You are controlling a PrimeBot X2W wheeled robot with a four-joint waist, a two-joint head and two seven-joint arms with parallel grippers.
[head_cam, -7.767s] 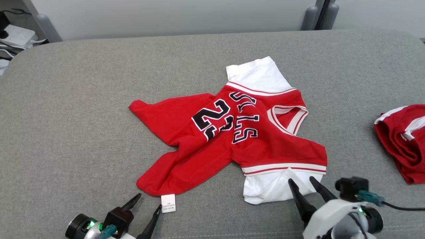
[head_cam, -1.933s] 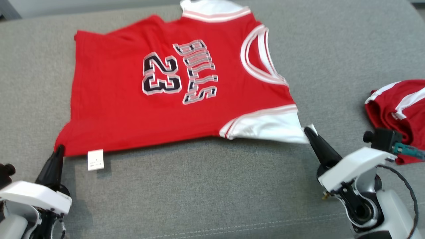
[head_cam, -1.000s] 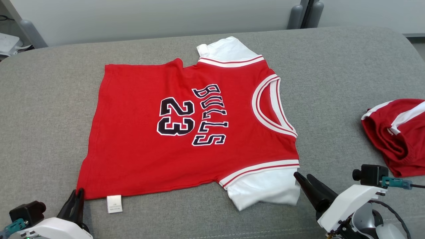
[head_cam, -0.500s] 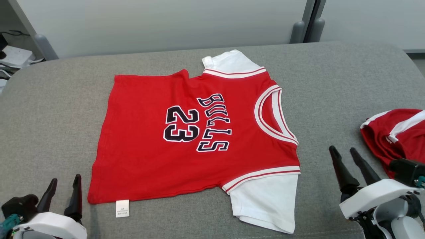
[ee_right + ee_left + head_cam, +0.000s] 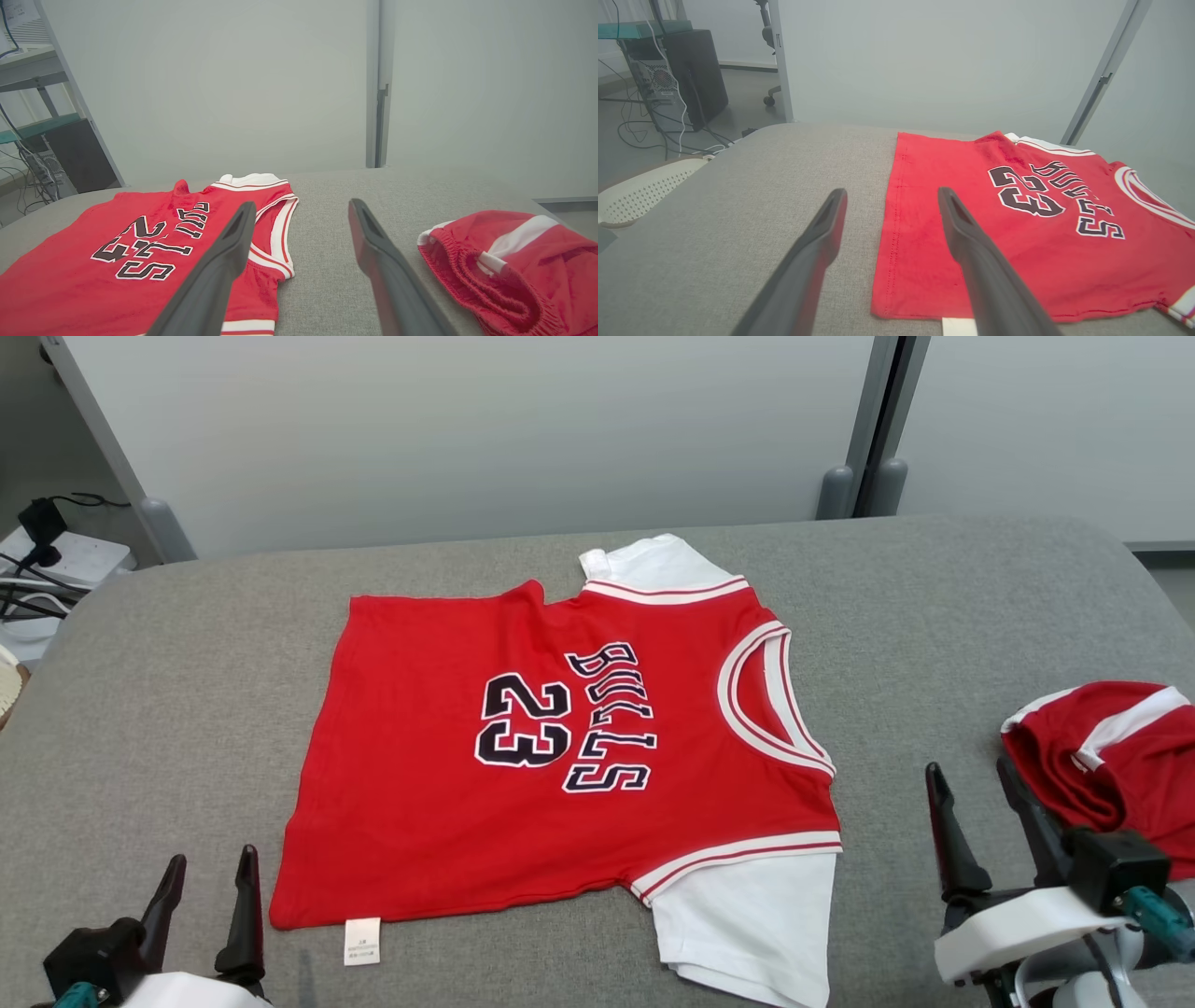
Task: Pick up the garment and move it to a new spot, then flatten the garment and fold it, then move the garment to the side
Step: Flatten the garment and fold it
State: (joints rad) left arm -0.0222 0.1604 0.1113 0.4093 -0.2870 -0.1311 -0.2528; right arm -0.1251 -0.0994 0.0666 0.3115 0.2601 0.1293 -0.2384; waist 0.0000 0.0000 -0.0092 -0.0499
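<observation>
A red jersey (image 5: 439,803) with white sleeves and black "BULLS 23" lettering lies spread flat on the grey cushion (image 5: 168,709), neck toward the right. It also appears in the left wrist view (image 5: 952,210) and in the right wrist view (image 5: 70,284). My left gripper (image 5: 211,866) is open and empty, just left of the jersey's near hem corner and its white tag (image 5: 362,941). The right gripper (image 5: 969,778) is open and empty, right of the near white sleeve (image 5: 756,924) and apart from it.
A second red garment with white trim (image 5: 1111,747) lies bunched at the cushion's right edge, close to my right gripper. Cables and a power strip (image 5: 47,560) sit on the floor at the far left. A pale wall panel (image 5: 485,429) stands behind the cushion.
Both grippers let go of the jersey, opened and drew back from its near edge. The jersey now lies flat, and the near sleeve has spread out. The head camera has tilted up.
</observation>
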